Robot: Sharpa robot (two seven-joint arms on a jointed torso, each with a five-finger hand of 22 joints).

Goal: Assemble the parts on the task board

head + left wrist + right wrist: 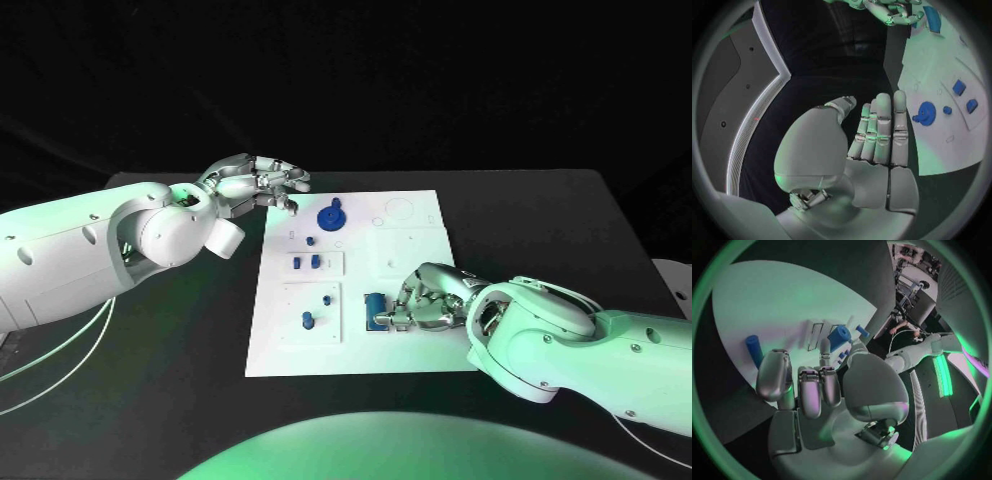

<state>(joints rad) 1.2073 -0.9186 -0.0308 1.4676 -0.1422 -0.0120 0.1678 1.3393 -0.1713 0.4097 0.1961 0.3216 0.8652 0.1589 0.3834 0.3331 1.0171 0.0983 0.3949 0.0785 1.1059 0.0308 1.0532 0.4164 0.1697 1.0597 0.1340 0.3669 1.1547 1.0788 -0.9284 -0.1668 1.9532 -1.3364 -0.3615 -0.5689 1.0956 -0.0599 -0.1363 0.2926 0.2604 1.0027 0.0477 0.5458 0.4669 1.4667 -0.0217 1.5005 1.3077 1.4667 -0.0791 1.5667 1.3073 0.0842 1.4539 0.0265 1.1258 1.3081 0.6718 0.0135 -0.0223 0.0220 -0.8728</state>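
Leftmost, left hand (260, 182), silver and jointed, metallic sheen, poised over the far-left corner of the task board (418, 350); fingers apart and straight in the left wrist view (879, 132), nothing between them, so open and empty. Just beside those fingertips, on the board's far end, blue gear (332, 217): flat round disc, toothed rim, small hub knob at centre; same gear in the left wrist view (927, 113), with a small blue peg (947, 110) close by. Flat, matte white, rectangular, the board itself, lying in the middle of the smooth black table (548, 210), its surface broken by shallow outlined recesses. Toward the middle, in a framed recess, two short blue blocks (300, 263) side by side, glossy plastic. Nearer, in another square recess, an oval blue piece (307, 321) and a tiny blue stud (329, 298). Further right, right hand (427, 302), same silver finish, hovering over the board's near-right part, fingers curled around a blue block part (378, 304), rectangular, standing at the fingertips; grip apparently closed on it. From the right wrist view, fingers (811, 390) bent inward, a blue cylinder (753, 350) lying just beside them on the white surface, a blue block (840, 336) beyond.
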